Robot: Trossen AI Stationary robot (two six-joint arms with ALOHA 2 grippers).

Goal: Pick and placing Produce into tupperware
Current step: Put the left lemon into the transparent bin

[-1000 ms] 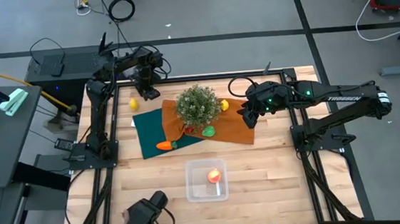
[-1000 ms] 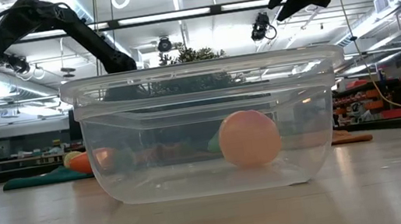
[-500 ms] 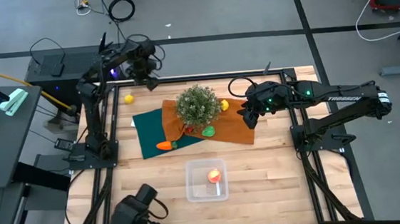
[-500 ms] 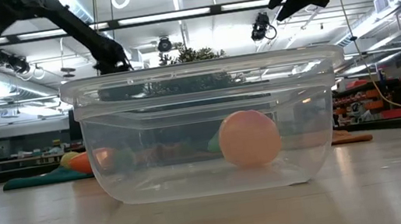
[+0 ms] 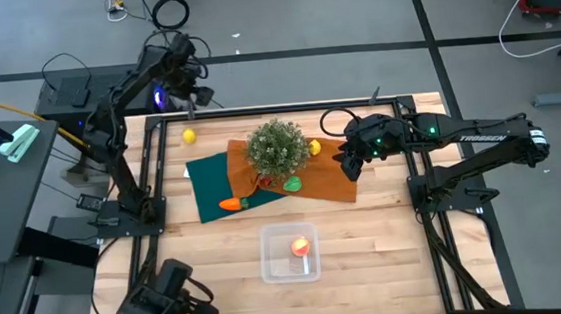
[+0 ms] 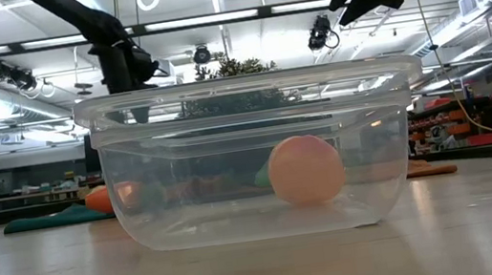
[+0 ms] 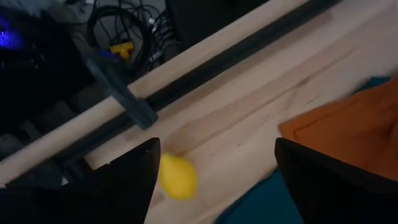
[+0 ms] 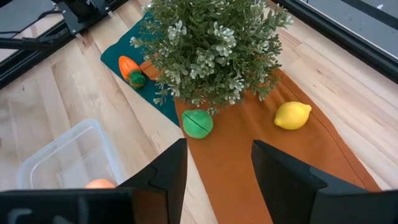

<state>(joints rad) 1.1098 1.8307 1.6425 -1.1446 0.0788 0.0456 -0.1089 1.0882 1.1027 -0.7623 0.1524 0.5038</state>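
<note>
Hovering high over the far left corner of the table (image 5: 210, 283), the left gripper (image 5: 188, 96) is held with its fingers (image 7: 127, 180) spread wide and nothing between them. The left arm is stretched back and outward from its base, the wrist raised above the table's edge. Just below the gripper, a lemon (image 7: 178, 177) is seen on the bare wood, close to the black frame rail (image 7: 205, 78) and apart from the teal cloth (image 5: 212, 182).

The right gripper (image 5: 351, 161) is held over the orange cloth (image 5: 327, 178), the right arm reaching in level from the right side. Its fingers (image 8: 280, 177) stand partly apart, and nothing is gripped between them.

A plant (image 5: 278, 147) stands mid-table where the two cloths meet. A second lemon (image 8: 292, 116) lies on the orange cloth beside the plant, and a green piece (image 8: 198, 123) lies at the plant's near side. A carrot (image 5: 231, 204) rests on the teal cloth.

Nearer the front edge the tupperware (image 6: 240, 95) stands upright on the wood, with a peach (image 6: 306, 170) inside it.
</note>
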